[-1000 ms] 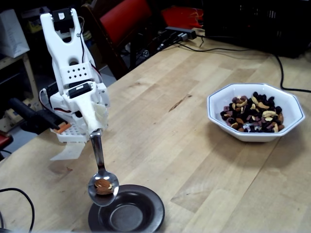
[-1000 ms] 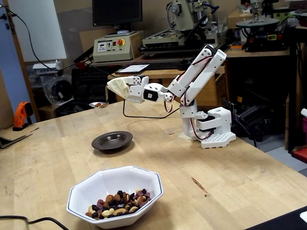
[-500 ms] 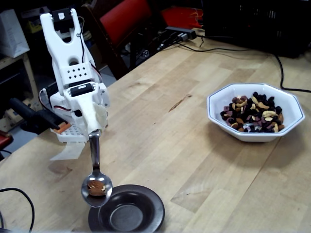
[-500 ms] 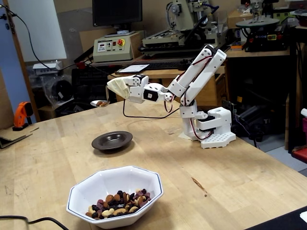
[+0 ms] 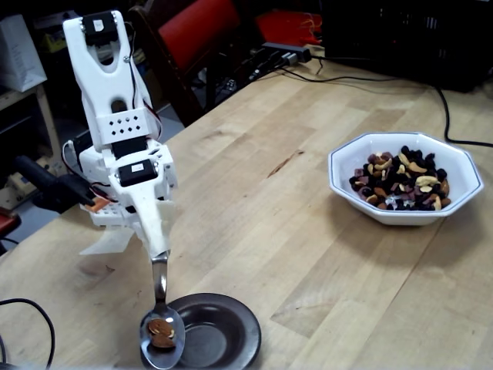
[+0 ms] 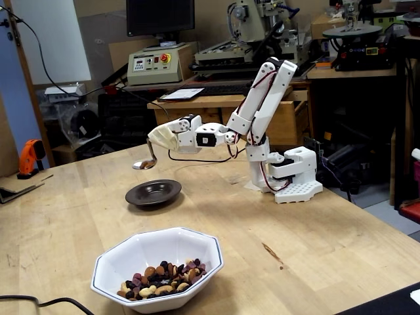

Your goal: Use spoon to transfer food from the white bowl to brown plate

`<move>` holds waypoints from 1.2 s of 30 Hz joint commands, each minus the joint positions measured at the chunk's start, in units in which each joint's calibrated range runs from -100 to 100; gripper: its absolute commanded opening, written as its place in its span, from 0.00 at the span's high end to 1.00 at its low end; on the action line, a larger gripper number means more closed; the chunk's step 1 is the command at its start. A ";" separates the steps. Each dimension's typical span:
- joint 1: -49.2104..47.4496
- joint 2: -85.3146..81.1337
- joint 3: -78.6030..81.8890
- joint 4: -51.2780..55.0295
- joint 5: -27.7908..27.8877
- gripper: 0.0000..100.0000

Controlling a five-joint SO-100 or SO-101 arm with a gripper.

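My gripper (image 5: 158, 240), wrapped in white, is shut on the handle of the silver spoon (image 5: 160, 327). The spoon hangs bowl-down over the left rim of the brown plate (image 5: 239, 331) and carries a few nuts (image 5: 162, 331). In the other fixed view the gripper (image 6: 159, 140) holds the spoon (image 6: 144, 164) just above and behind the plate (image 6: 153, 193). The white bowl (image 5: 350, 162) stands far to the right, with the food (image 5: 400, 182) heaped inside it. In the other fixed view the bowl (image 6: 147, 246) sits near the front edge with its food (image 6: 161, 280).
The arm's white base (image 5: 115, 216) stands at the table's left edge. A black cable (image 5: 445, 116) runs behind the bowl, and another cable (image 5: 35, 308) loops at the lower left. An orange tool stands at the far left; benches with machines stand behind the table.
The arm has folded down and forward. The spoon has dropped from well above the plate to just over its rim, with the nuts still in it.
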 commanded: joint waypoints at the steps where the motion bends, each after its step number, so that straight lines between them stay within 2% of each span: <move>1: -0.24 0.71 0.24 -0.83 0.20 0.96; 7: -0.46 3.11 0.24 -0.83 0.44 0.96; 20: -9.58 4.91 0.59 -0.83 0.68 0.96; 36: -9.72 4.91 0.59 -0.75 7.62 0.96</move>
